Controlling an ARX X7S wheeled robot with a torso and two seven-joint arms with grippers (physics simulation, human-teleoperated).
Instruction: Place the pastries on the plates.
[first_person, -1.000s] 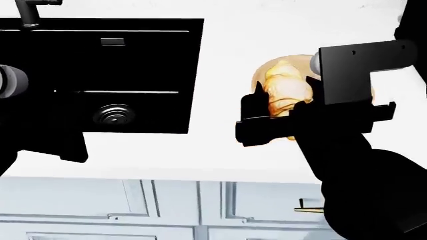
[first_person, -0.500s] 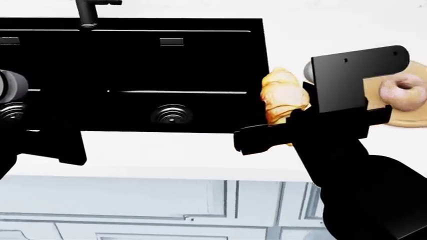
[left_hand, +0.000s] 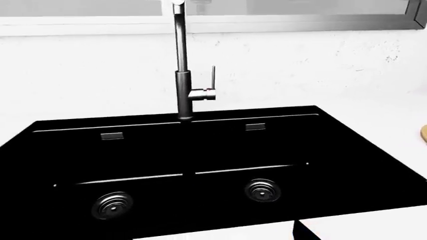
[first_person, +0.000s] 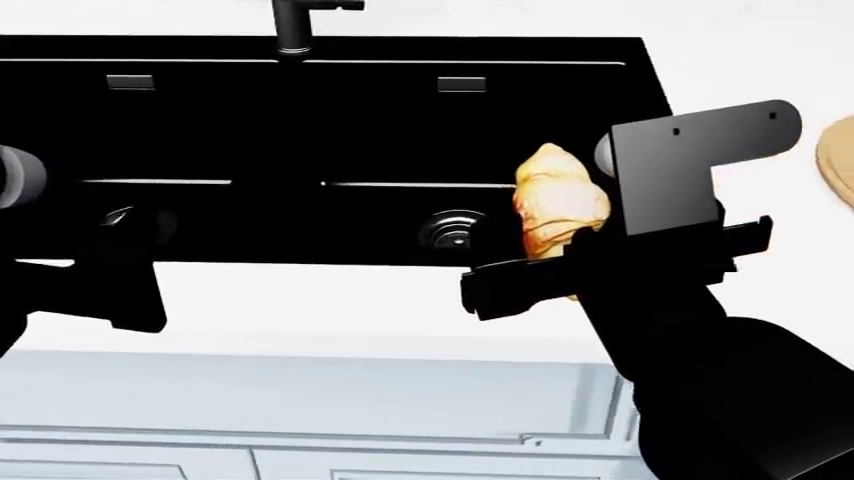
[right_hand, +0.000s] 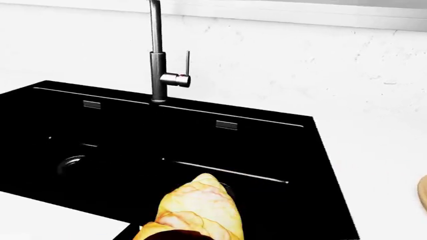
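My right gripper (first_person: 550, 262) is shut on the golden-yellow ridged croissant (first_person: 561, 203) and holds it above the right end of the black sink. The croissant also fills the near part of the right wrist view (right_hand: 199, 210), its tip pointing toward the sink. Only a sliver of the tan wood plate (first_person: 839, 152) shows at the far right; it also shows in the right wrist view (right_hand: 423, 193). The pinkish ball pastry and the white plate are out of view. My left gripper (first_person: 123, 275) is a dark shape at the sink's front left; its jaws cannot be made out.
A black double-bowl sink (first_person: 334, 110) with two drains is set in the white counter (first_person: 334, 305). A grey faucet (right_hand: 157, 60) stands behind it by the white wall. Pale cabinet fronts (first_person: 334, 420) lie below the counter's front edge.
The view has shifted left: the sink slid right in the picture, and the wood plate with the ball pastry slipped almost out at the right edge. The croissant stays in my right gripper.
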